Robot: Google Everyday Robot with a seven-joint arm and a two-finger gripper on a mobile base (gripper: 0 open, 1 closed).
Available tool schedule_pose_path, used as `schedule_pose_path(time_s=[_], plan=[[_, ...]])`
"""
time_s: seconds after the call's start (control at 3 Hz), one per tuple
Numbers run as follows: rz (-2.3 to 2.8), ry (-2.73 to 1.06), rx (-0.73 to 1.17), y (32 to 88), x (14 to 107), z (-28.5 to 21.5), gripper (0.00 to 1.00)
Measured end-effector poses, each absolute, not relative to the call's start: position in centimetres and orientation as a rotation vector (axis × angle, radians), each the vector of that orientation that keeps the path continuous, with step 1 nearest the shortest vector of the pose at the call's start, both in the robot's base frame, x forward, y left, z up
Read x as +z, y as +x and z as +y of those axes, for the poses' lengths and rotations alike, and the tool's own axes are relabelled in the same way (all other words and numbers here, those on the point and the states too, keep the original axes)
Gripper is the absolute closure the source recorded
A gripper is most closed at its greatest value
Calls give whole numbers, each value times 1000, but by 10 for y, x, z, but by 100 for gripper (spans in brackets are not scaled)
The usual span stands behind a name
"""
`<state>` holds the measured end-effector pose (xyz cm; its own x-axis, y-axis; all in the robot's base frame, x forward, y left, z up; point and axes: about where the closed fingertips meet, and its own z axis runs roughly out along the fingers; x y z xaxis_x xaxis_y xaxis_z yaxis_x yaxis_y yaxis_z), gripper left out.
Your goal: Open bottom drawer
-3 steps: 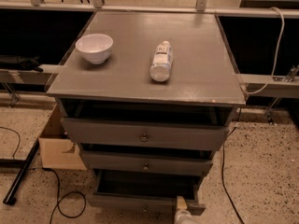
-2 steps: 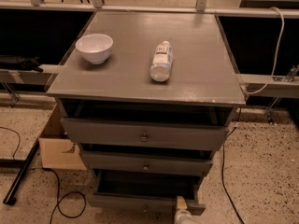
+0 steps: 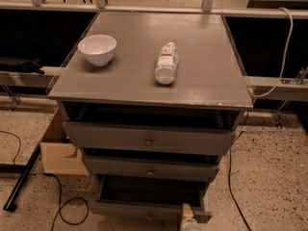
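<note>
- You are looking down on a grey cabinet [image 3: 202, 76] that stands on a speckled floor [image 3: 269, 177], with a pale metal rail behind it.
- The gripper [image 3: 189, 219] sits at the very bottom edge of the view, at the right end of the bottom drawer's front. Only its pale tip shows, so you cannot tell how wide it stands or whether it has hold of anything.
- The bottom drawer [image 3: 134, 210] is the lowest of three and stands well out, its dark inside showing.
- Expect stiff painted wood, probably light, since it looks empty. Your natural hold is a knob at the centre of the front, likely small and slick — it is not clear here. A pull from the right corner could skew the drawer and bind it.
- Above it, the middle drawer [image 3: 192, 171] and top drawer [image 3: 192, 141] each stand slightly out.
- On top are a white bowl [image 3: 97, 49] and a bottle [image 3: 166, 63] lying on its side — a jolt could roll it.
- A cardboard box [image 3: 60, 155] sits left of the cabinet.
</note>
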<state>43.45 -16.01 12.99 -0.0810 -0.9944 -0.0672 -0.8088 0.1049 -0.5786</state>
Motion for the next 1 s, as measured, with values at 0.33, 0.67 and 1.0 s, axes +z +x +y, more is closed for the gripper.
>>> schedule_pose_path(time_s=[0.33, 0.67, 1.0], plan=[[1951, -1753, -550, 429, 131, -160, 100], [1947, -1764, -551, 424, 127, -159, 100], [1949, -1773, -549, 417, 124, -160, 100]])
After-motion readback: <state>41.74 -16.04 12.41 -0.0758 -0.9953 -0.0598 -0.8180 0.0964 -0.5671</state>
